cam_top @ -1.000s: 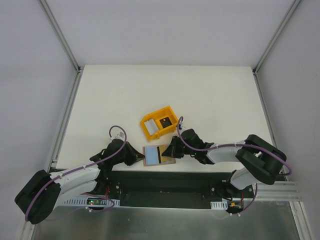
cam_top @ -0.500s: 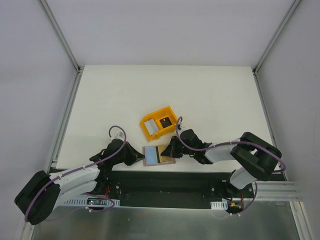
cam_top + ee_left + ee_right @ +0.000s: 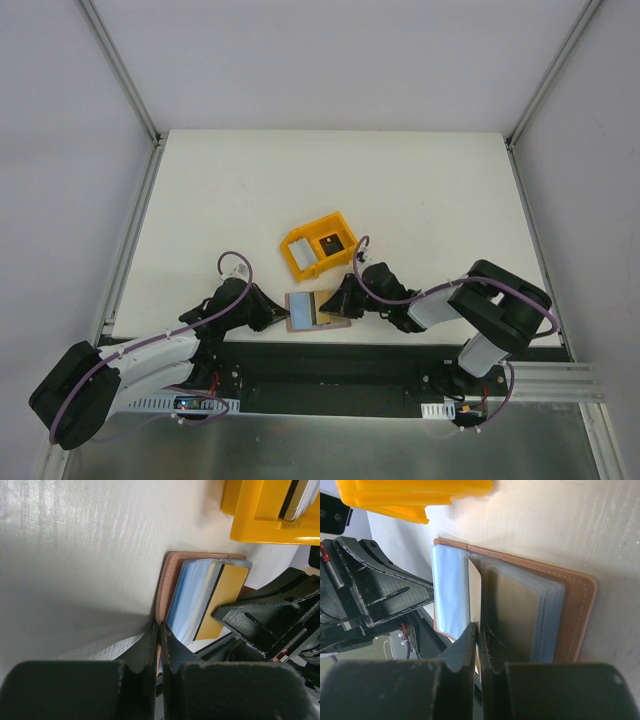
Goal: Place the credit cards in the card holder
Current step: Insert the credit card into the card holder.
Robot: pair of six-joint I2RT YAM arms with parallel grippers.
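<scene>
Colours in front of me
Brown card holder (image 3: 167, 580); golden-tan, black-striped credit card (image 3: 192, 597); yellow bin (image 3: 260, 515); white surface (image 3: 75, 555).

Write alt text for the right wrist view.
The right gripper, nearly shut, pinches a pale card standing among the clear sleeves of the open brown card holder, which lies on the white table. A yellow bin sits at top left.

Matt leather-like card holder (image 3: 580, 615) (glossy clear sleeves (image 3: 547, 630)), shiny plastic bin (image 3: 255, 525)
</scene>
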